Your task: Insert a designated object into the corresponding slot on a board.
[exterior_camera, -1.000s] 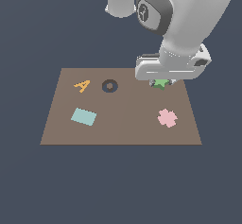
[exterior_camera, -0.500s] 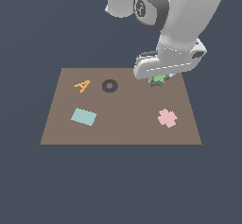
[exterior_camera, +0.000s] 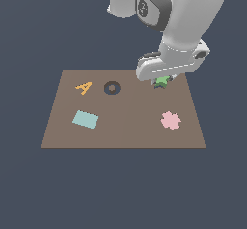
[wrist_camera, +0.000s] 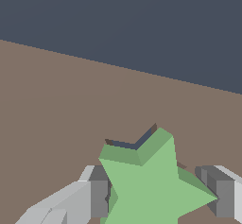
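Star piece (exterior_camera: pixel 162 81), light green: exterior view showed it under the gripper (exterior_camera: pixel 163 80), low over the board (exterior_camera: pixel 123 126), far corner. Wrist view: fingers (wrist_camera: pixel 97 197) clamped on star; navy slot (wrist_camera: pixel 137 142) edging out beneath. Step judged insertion; next, align points, lower.

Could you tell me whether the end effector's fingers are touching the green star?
Yes. In the wrist view the fingers flank the green star closely and press against its sides. The exterior view is too small.
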Robot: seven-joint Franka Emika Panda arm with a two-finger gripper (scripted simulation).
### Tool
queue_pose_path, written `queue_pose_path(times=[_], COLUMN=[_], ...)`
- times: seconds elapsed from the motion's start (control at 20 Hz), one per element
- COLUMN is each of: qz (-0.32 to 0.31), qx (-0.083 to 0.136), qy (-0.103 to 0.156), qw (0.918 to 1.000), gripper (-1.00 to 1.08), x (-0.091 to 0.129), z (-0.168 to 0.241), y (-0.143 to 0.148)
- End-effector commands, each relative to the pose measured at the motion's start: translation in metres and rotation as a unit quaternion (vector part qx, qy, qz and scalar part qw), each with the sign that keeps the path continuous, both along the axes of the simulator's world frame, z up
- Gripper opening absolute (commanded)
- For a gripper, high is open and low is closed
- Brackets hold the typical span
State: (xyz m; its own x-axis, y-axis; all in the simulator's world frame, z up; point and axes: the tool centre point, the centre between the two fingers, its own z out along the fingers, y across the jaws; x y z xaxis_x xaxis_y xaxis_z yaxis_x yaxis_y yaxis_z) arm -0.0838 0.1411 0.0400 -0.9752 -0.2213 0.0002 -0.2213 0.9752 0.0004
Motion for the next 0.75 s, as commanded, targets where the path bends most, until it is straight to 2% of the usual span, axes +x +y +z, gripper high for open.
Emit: queue_pose_path(times=[0.0,0.2,0.25,0.7], qz=[0.000,0.000,0.000,0.000], qx=[0.001,0.002,0.002,0.002], qy=[0.000,-0.001,-0.001,-0.001], qw=[1.0000,1.0000,1.0000,1.0000], gripper=[-1.00,-1.00,1.00,1.00], x=[0.0000,-0.0001,-0.0001,-0.0001], z=[-0.0031,-0.0094,-0.0094,-0.0094], y=[0.0000,-0.0001,-0.0001,-0.0001])
